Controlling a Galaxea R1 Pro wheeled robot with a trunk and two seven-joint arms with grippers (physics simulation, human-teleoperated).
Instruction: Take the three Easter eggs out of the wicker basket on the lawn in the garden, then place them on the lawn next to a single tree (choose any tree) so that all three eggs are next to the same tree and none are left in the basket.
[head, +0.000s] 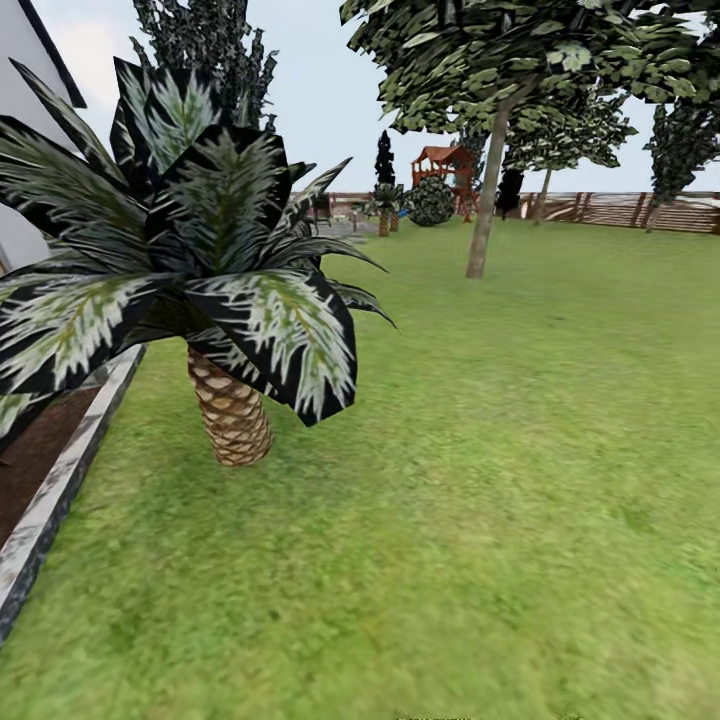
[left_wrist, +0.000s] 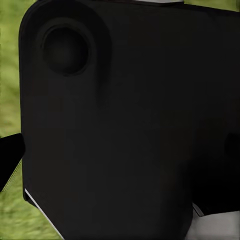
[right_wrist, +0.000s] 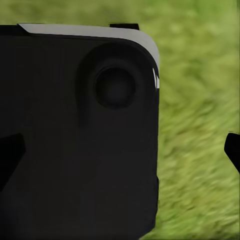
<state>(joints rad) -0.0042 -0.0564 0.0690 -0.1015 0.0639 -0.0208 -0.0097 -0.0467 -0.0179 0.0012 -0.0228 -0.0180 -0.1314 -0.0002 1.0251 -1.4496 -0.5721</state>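
in both wrist views a black robot panel (left_wrist: 115, 125) blocks most of the sight, with dark finger tips (right_wrist: 233, 150) at the edges over grass, so i cannot tell whether either claw is apart or together. further out, the head view has the lawn (head: 520, 480) spreading wide, a scaly palm (head: 230, 410) close by beside a stone-edged soil bed (head: 60, 480), and the pale-trunked tree (head: 487, 190) standing well off near the fence (head: 640, 210) and playset (head: 447, 165)
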